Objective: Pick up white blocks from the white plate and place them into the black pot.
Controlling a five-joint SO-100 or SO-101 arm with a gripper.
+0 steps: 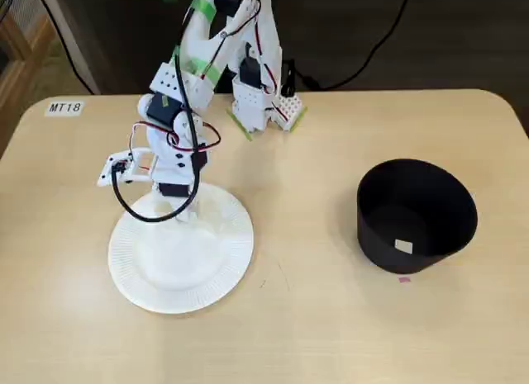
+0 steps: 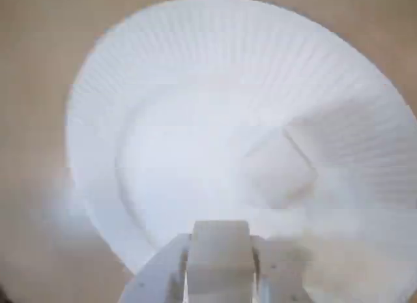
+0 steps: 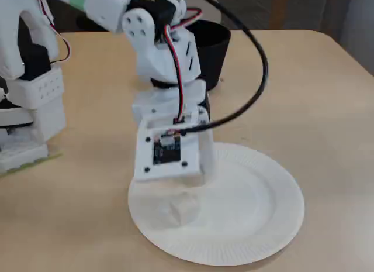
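the pincer (image 3: pixel 196 175) hangs low over the white plate (image 1: pixel 132 268), tips at the plate's far edge; whether it is spread or pressed together cannot be told. one white block (image 3: pixel 182 209) lies on the plate just beside the tips, apparently the next pick. another block (image 1: pixel 403 246) rests inside the black pot (image 1: pixel 376 227), well apart across the counter (image 1: pixel 314 318). a counter label (image 1: pixel 64 107) reads "mt18".

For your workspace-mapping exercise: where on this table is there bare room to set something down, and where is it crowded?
Free: the stretch of table between the white plate and the black pot, the near edge in front of both, and the corner by the MT18 label. Crowded: the plate's far side, under the arm's fingers, and around the arm's base.
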